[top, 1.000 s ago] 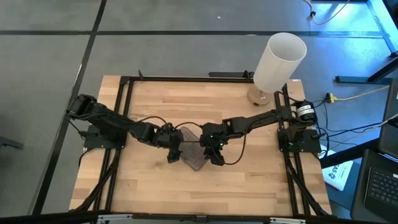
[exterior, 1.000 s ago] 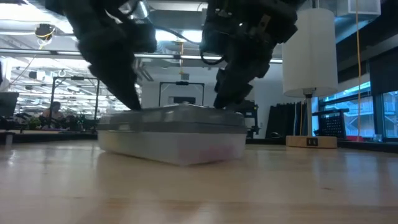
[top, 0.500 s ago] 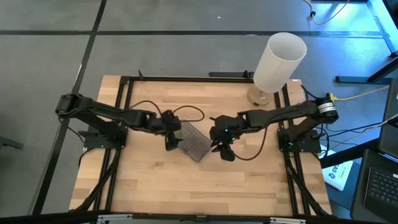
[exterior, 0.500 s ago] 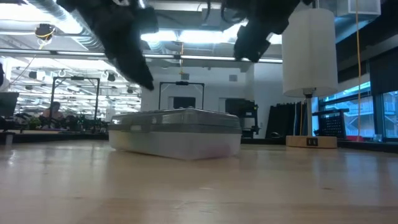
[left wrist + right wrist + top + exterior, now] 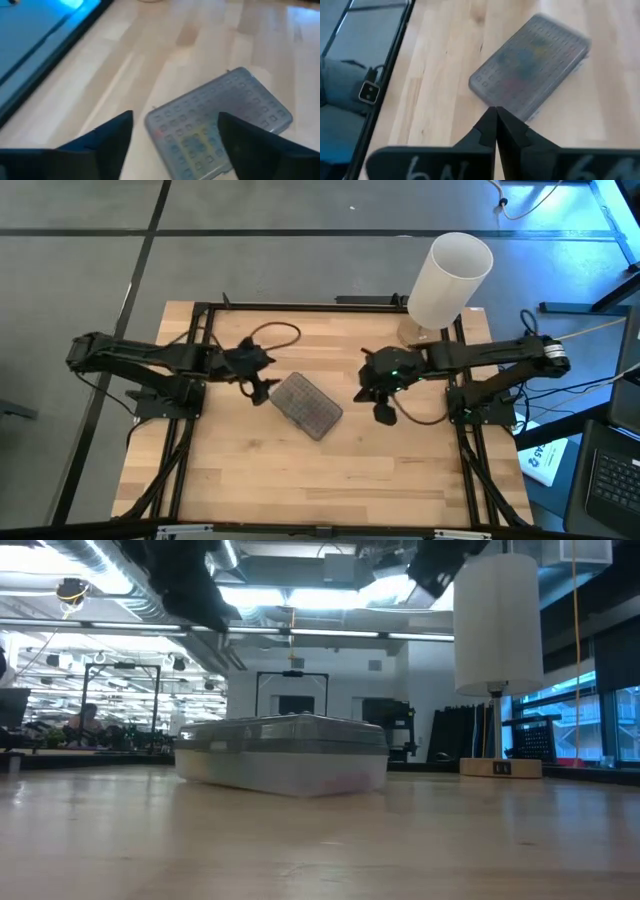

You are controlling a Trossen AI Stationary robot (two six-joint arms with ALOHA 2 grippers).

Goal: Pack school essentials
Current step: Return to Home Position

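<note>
A closed grey-lidded case (image 5: pixel 307 406) is laid flat at the wooden table's (image 5: pixel 260 480) centre; a tall white cylinder (image 5: pixel 450 280) is stood at two o'clock from it.

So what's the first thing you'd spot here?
The closed box with the bumpy grey lid, lying in the middle of the wooden table. The left gripper and right gripper hang on either side of it, and a tall white lamp stands at the table's right-side corner.

A lab — exposed ducts (image 5: pixel 75 560), strip lights (image 5: pixel 300 600), metal frames (image 5: pixel 291 673).
</note>
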